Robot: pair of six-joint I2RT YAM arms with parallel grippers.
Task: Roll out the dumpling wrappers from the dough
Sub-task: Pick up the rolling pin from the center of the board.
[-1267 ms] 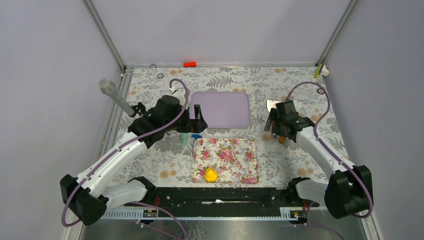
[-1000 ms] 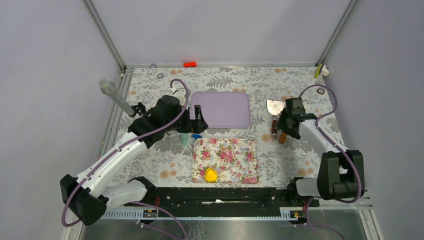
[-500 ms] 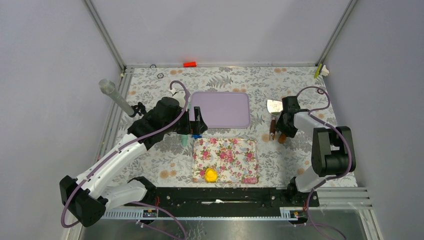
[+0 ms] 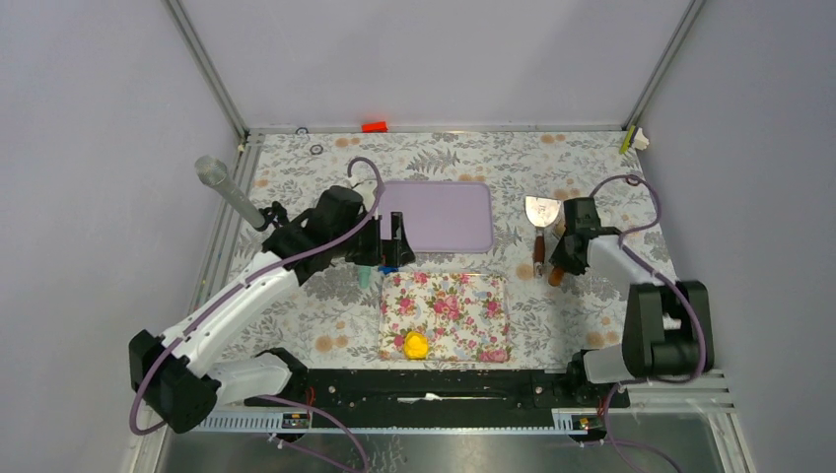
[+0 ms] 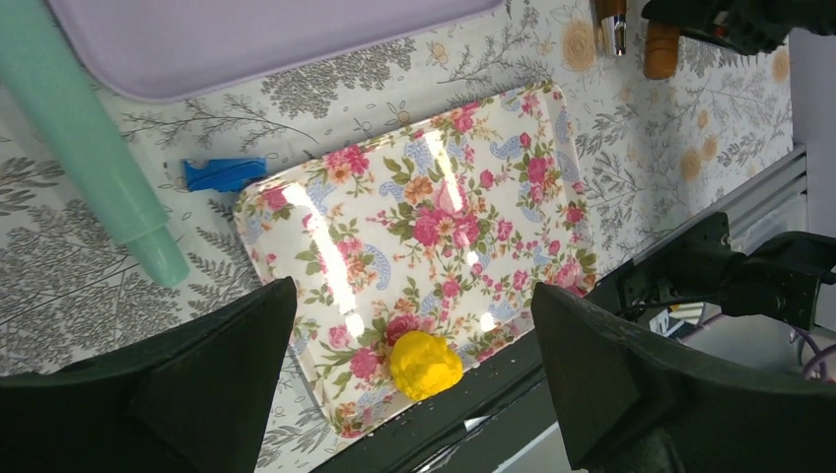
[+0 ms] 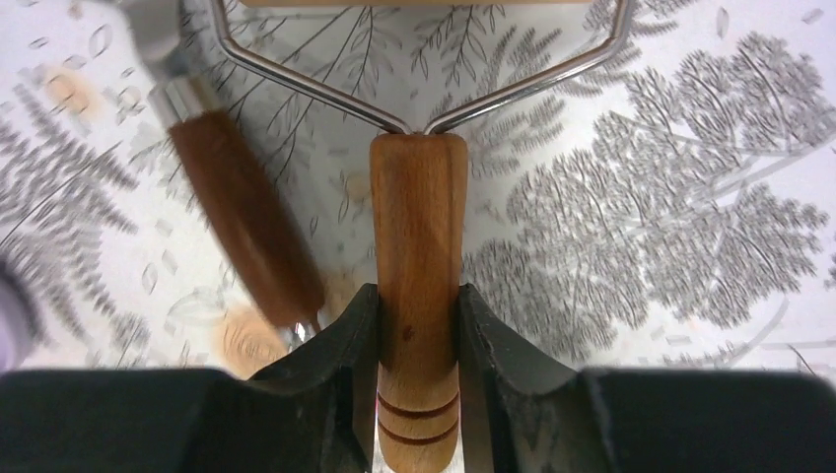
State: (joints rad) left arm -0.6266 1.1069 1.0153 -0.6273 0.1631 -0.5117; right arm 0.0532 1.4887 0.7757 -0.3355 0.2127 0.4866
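The dough (image 4: 416, 344) is one small lump of bright yellow, rounded but knobbly, with soft folds on its surface and not at all flattened. It sits on the flowered tray (image 4: 463, 296), close against the near rim and a little left of the tray's middle. From the left wrist camera it looks matte and thick, like a blob of modelling clay, against the glossy rose pattern.

The left gripper (image 5: 409, 305) hangs above the table (image 4: 592, 168) just beyond the tray's far left corner. Its jaws are spread as wide as they go and hold nothing. Seen from its own camera, the dough lies between and below its two dark fingers (image 5: 227, 374). A pale green rolling pin (image 5: 89, 148) lies beside it, with a small blue clip (image 5: 225, 173) near the pin's tip. A purple board (image 4: 434, 215) lies just past the tray.

Over on the right, the right gripper (image 6: 418, 296) is down at the table, well away from the dough. Its jaws are drawn in against both sides of a wooden handle (image 6: 418, 217), gripping it near the grooved end. A wire fork (image 6: 296, 84) spreads out from the handle's far end. Just left of it lies a scraper (image 4: 541, 209), its metal blade pointing away; its own brown handle is blurred in the wrist view.
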